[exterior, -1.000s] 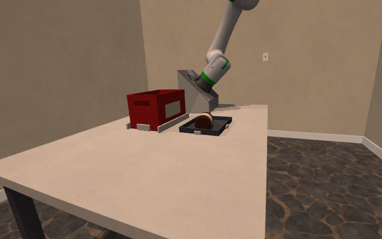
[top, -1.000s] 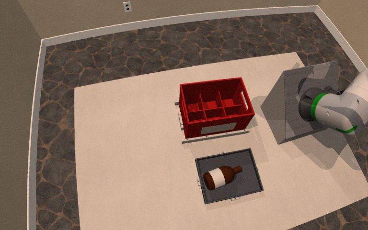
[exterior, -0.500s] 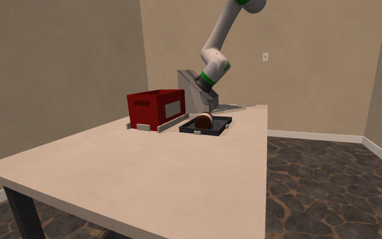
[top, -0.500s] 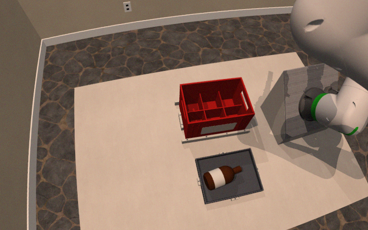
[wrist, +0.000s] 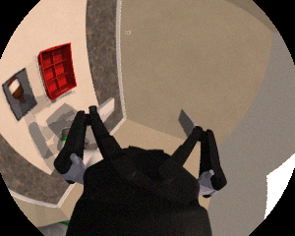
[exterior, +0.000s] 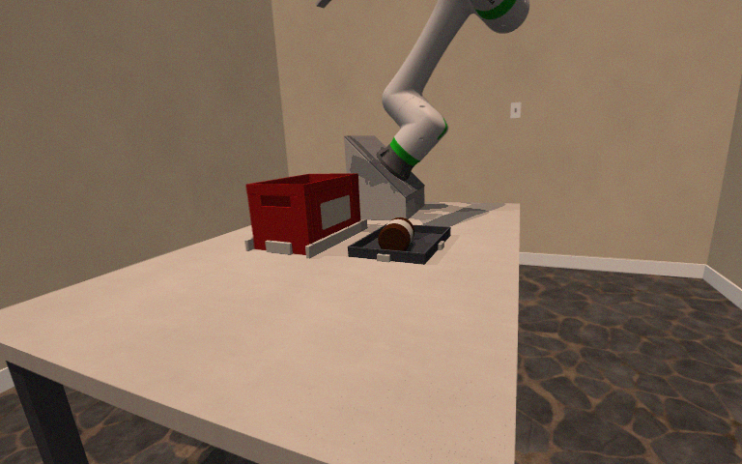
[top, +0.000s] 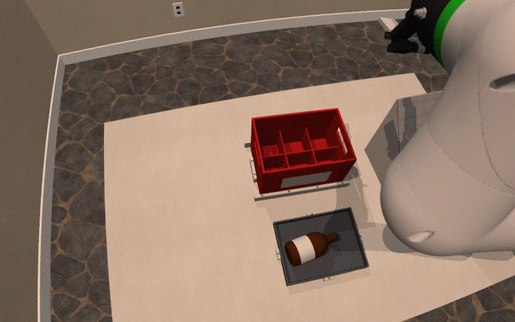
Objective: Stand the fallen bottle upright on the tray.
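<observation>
A brown bottle (top: 308, 247) with a white label lies on its side in the dark grey tray, its neck pointing to the upper right. The bottle (exterior: 395, 234) and tray (exterior: 399, 251) also show in the exterior view, and small at the far left of the wrist view, bottle (wrist: 17, 90) on tray (wrist: 24, 93). The red crate (top: 302, 148) with its dividers stands just behind the tray. My gripper (wrist: 147, 108) is open and empty, high above the table and far from the bottle. In the top view only part of it (top: 406, 29) shows at the top right.
The white arm (top: 475, 159) fills the right side of the top view and hides part of the table. A grey wedge-shaped base block (exterior: 381, 184) stands behind the crate (exterior: 303, 210). Grey stop rails (top: 301, 192) lie along the crate's sides.
</observation>
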